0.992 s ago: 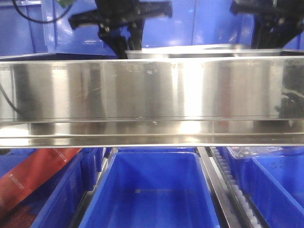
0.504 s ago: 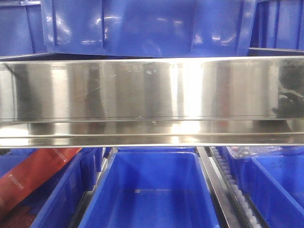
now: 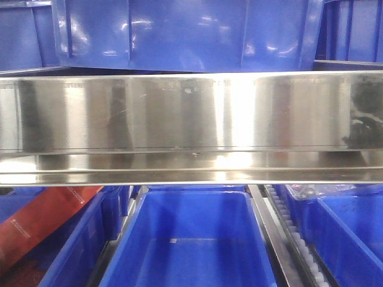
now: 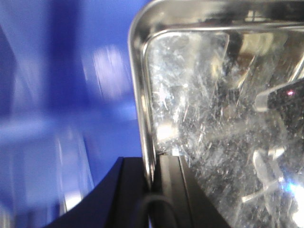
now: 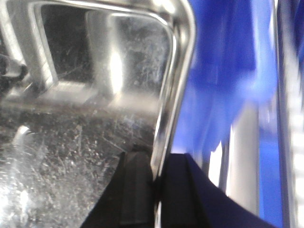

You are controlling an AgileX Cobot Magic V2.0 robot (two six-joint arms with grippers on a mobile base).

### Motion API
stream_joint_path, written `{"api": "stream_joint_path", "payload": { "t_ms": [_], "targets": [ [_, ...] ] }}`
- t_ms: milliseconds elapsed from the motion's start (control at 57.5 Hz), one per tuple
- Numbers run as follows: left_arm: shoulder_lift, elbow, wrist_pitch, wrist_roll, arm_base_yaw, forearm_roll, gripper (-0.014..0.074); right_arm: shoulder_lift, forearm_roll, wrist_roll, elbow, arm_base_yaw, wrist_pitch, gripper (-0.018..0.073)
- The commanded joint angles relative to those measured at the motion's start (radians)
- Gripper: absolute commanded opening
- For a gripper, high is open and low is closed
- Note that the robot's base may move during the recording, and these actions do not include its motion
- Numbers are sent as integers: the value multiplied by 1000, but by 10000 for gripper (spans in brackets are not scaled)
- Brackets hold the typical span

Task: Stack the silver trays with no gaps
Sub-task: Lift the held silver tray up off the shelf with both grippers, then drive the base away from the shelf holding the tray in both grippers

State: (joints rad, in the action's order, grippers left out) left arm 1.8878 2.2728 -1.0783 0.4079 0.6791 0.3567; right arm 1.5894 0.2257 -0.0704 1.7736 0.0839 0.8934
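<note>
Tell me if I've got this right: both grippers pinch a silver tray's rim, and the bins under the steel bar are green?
Not green: the front view shows blue bins. The left gripper and right gripper do pinch the silver tray rim.

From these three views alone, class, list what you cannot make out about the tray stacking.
Left wrist view: the tray runs off the frame; blue surroundings are blurred.
Right wrist view: the tray's floor hides anything beneath it.
Front view: no tray shows; a steel bar spans the picture.

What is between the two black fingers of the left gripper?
The rim of the silver tray, pinched by the left gripper; the left wrist view shows it.
</note>
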Motion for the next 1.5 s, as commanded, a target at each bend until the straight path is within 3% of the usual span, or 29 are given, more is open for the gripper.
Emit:
{"api": "stream_joint_path", "payload": {
  "t_ms": [0,1479],
  "targets": [
    [-18,15,47,-8,1,42,1,-17,-21,-30,9,0,-38,-79],
    [-18,15,58,-8,1,42,1,-17,-21,-30,9,0,-66,-79]
  ]
}}
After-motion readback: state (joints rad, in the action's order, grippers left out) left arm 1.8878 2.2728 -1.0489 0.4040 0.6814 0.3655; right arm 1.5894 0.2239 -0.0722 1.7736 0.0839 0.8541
